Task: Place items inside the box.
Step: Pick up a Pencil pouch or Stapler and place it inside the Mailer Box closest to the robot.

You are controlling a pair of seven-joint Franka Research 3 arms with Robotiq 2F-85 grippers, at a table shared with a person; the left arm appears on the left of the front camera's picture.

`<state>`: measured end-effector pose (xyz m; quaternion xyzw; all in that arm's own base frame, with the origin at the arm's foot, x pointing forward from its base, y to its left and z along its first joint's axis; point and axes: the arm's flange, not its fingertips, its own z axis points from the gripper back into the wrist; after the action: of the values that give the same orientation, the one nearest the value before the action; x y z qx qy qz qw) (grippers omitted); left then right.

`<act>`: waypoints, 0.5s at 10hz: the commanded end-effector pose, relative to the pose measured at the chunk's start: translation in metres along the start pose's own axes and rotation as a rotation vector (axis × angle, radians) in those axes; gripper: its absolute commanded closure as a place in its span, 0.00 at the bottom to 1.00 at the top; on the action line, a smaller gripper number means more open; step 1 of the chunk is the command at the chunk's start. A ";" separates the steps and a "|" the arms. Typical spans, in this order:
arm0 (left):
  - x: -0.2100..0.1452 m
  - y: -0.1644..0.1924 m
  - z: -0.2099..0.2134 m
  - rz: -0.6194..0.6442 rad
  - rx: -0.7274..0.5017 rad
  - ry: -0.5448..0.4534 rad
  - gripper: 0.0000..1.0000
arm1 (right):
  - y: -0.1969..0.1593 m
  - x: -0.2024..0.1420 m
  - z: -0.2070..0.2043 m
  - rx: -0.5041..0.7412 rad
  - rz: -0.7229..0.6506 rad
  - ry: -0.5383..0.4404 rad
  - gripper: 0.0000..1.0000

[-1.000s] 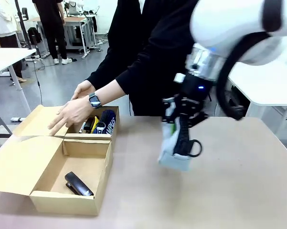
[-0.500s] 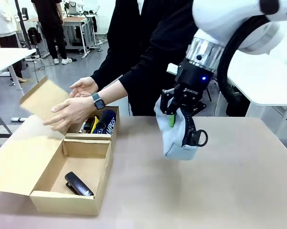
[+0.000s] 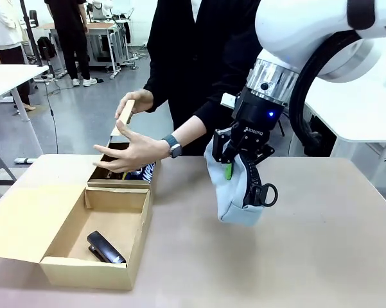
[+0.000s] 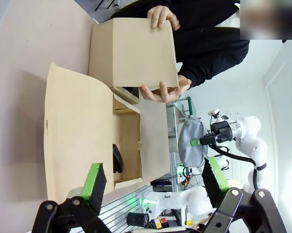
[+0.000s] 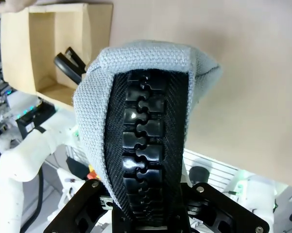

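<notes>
Right claw, clamped on a grey-blue zip pouch, holds it over the table, right of the cardboard box containing a black stapler. Left claw spread wide, empty.

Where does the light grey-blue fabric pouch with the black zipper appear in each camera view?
Front view: the light grey-blue fabric pouch hangs right of centre from the right gripper, over the table.
Left wrist view: pouch small, right of centre, far off.
Right wrist view: pouch central, close up, zipper facing the camera.
Shared landmark: the brown cardboard box holding a black stapler.
</notes>
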<state>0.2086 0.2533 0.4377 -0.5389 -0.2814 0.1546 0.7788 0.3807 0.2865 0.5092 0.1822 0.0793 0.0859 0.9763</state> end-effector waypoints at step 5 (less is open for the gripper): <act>0.000 -0.001 0.000 -0.017 -0.021 -0.013 0.00 | 0.003 0.002 -0.002 -0.018 -0.012 -0.016 0.93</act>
<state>0.2086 0.2533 0.4377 -0.5389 -0.2814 0.1546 0.7788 0.3829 0.2866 0.5064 0.1796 0.0783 0.0851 0.9769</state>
